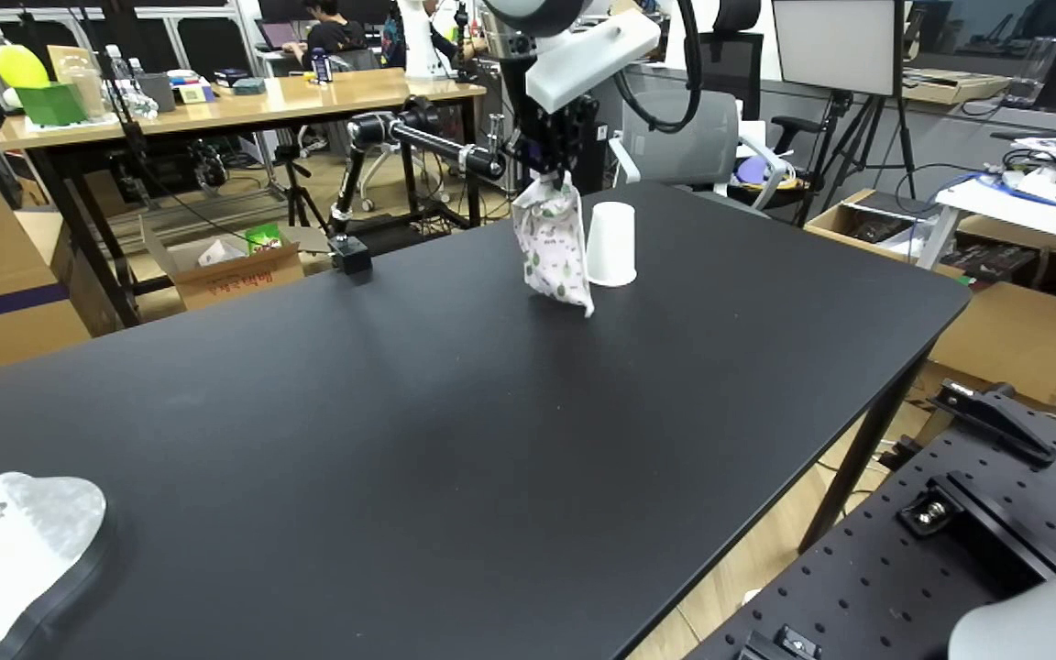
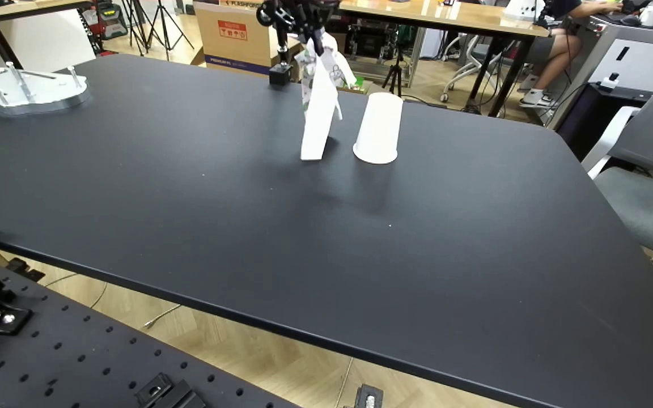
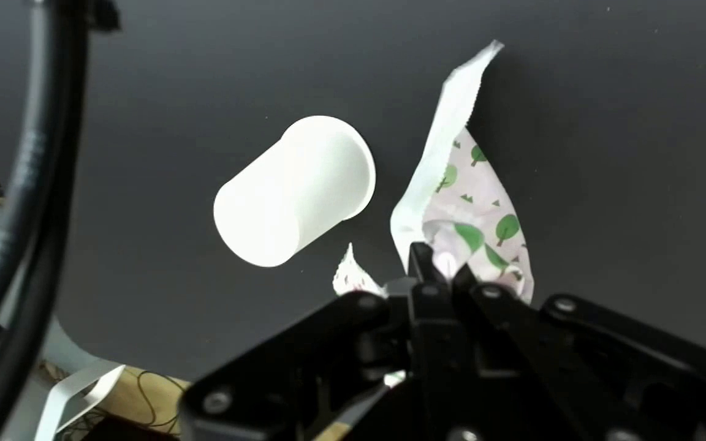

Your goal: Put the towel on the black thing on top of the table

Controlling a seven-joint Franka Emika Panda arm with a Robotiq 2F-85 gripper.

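Towel [image 3: 482,196], one, tree-printed, clamped in the single gripper [image 3: 442,266] over the black table [image 1: 455,440]; one white cup [image 3: 298,190], upside down, stands just beside it; one pegged plate [image 1: 47,532] lies well apart.

Black, all across the table [image 2: 417,272], and we get a plain white cup [image 3: 295,190] on it. Near a long edge, here's our towel [image 3: 469,196]: pinkish white, printed with green trees and little green triangles, a plain white strip [image 3: 449,122] down one side. The gripper [image 3: 443,269] shows black, its screws [image 3: 217,402] silver. By a corner we see a white slab [image 1: 24,550]; past the edges, a grey chair [image 2: 652,204], a brown box [image 2: 241,48] with red label [image 2: 233,29] and purple band [image 2: 236,64], pale wood floor [image 2: 281,357].
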